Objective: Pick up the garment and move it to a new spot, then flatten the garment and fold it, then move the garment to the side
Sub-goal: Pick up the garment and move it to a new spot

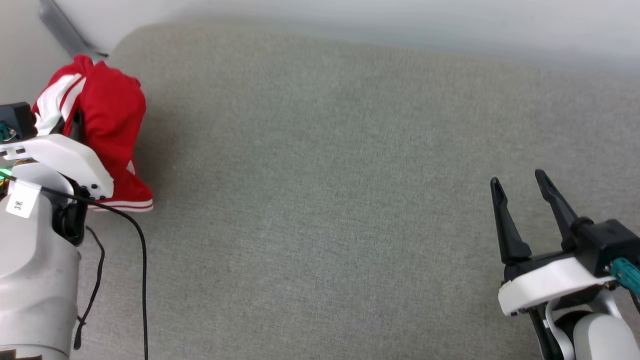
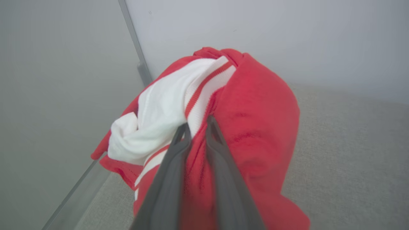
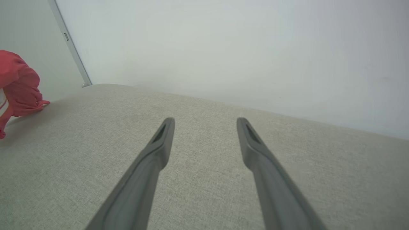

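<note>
The garment (image 1: 112, 125) is a bunched red shirt with white, red-striped sleeves, heaped at the far left of the grey cushion. In the left wrist view the garment (image 2: 255, 127) bulges around my left gripper (image 2: 198, 123), whose two dark fingers are shut on a fold of red cloth. In the head view that gripper's fingers show in part between its white wrist and the cloth. My right gripper (image 1: 520, 182) hovers open over bare cushion at the lower right, far from the garment (image 3: 19, 83); its fingers (image 3: 159, 143) are spread with nothing between them.
The grey fabric surface (image 1: 325, 200) spreads wide between the two arms. A pale wall (image 1: 350, 20) runs along the back, with a metal strip (image 1: 65, 30) at the far left corner. A black cable (image 1: 142, 260) hangs by my left forearm.
</note>
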